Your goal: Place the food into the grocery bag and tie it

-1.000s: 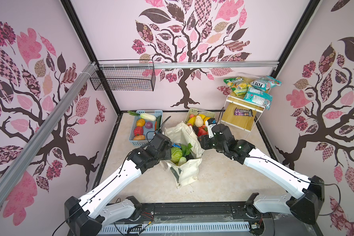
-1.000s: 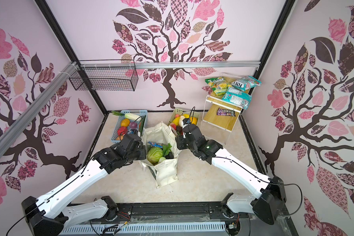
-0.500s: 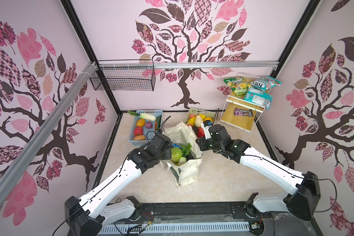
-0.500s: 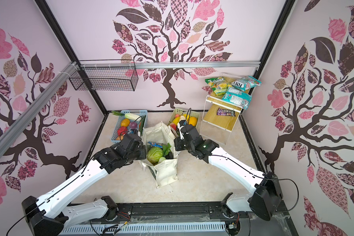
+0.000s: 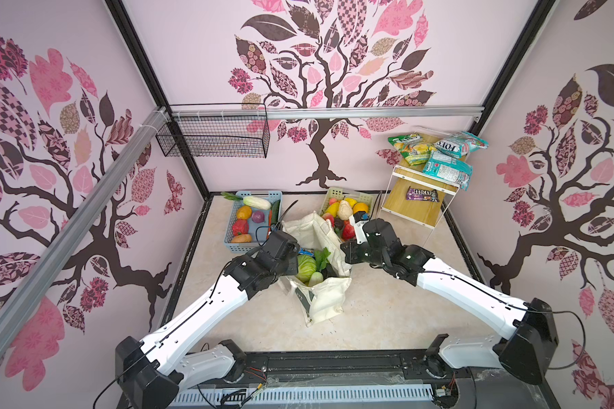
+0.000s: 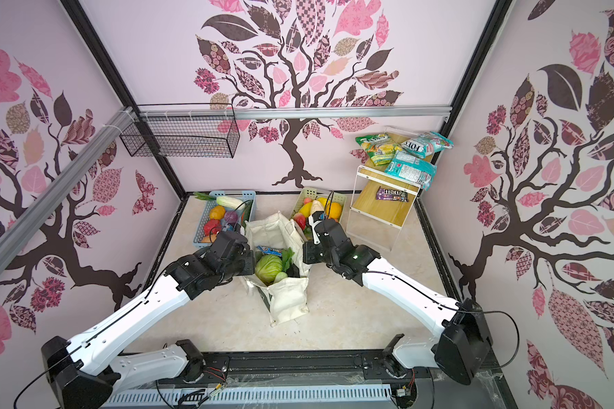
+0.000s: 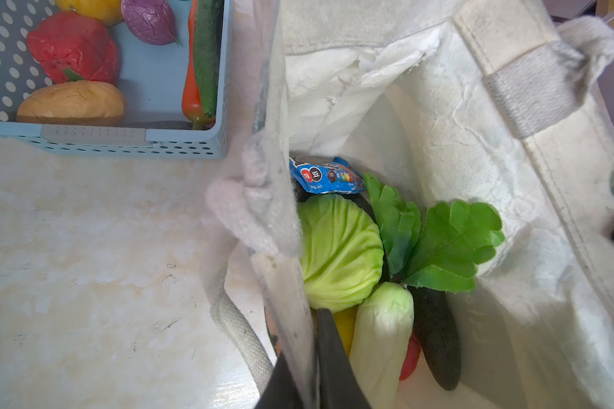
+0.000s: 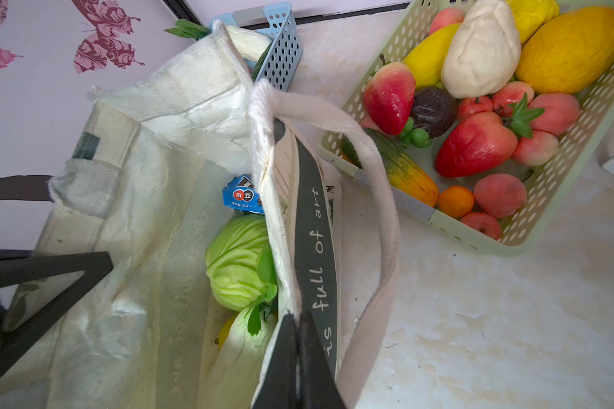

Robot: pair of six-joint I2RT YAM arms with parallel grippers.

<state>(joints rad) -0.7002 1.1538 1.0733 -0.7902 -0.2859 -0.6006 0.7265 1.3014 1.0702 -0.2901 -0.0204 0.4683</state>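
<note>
1. The grocery bag (image 5: 321,301) stands on the tabletop (image 5: 387,311) with its mouth open upward, seen in both top views.
2. The left tool (image 7: 305,340) is clenched on the bag's rim. Cream fabric is pinched between its two dark fingers, on the bag's side nearer the blue basket (image 7: 103,141).
3. The right tool (image 8: 295,336) is clenched on the bag's opposite rim, gripping the wall that carries the dark panel reading "is full of art".
4. Inside the bag lies the round green cabbage (image 7: 337,248). The white radish (image 7: 383,325) touches it, its green leaves spread against the bag's inner wall.
5. The blue M&M's packet (image 7: 327,177) is also inside the bag, touching the cabbage.
6. A sliver of the yellow banana (image 7: 344,325) shows in the bag between cabbage and radish.
7. A cream loop handle (image 8: 380,198) hangs outside the bag, beside the right tool's grip.
8. The blue basket sits just beside the bag. The pale-green basket (image 8: 475,244) sits just beside it on the right tool's side. Both hold other produce.
</note>
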